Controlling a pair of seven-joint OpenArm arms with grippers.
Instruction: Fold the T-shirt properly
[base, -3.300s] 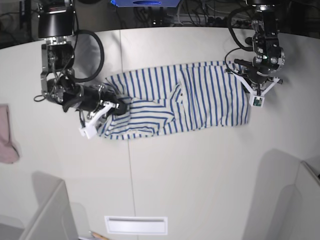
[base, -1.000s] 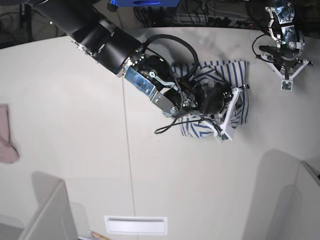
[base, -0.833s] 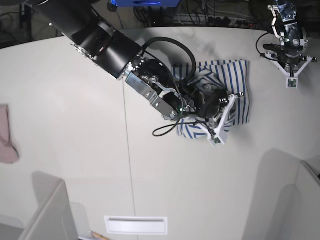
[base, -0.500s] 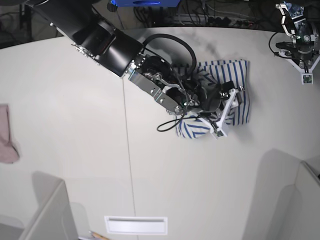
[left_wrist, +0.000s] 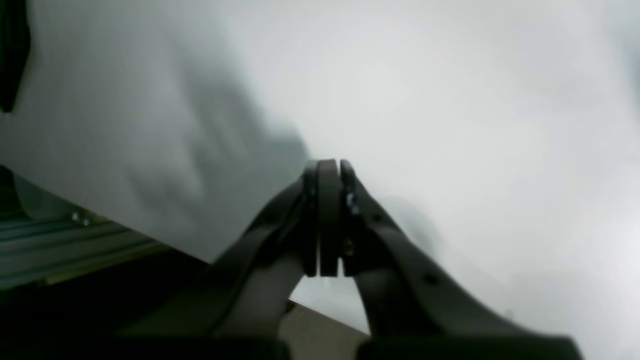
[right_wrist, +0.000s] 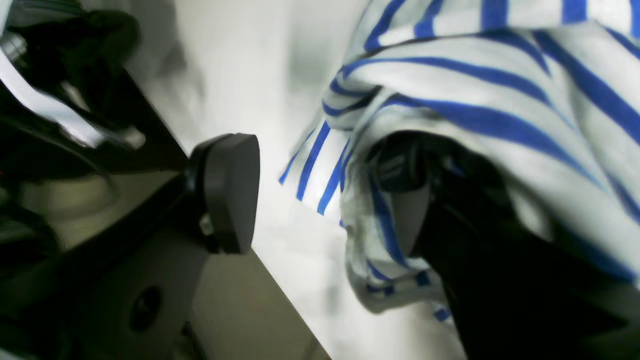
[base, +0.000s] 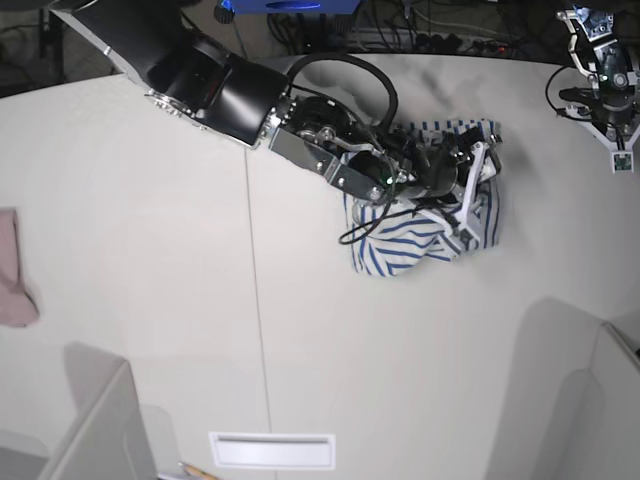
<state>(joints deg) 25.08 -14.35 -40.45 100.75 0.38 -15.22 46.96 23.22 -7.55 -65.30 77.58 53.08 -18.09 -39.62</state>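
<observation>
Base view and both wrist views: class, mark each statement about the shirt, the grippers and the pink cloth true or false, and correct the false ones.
1. The shirt lies spread flat to its full width. False: it is bunched into a compact heap.
2. The right gripper is open, with striped cloth draped over one finger. True.
3. The left gripper is shut and holds nothing. True.
4. The left gripper rests on the shirt. False: in the base view it is at the table's far corner, apart from the shirt.
5. The pink cloth lies on top of the shirt. False: it sits at the opposite edge of the table.
</observation>
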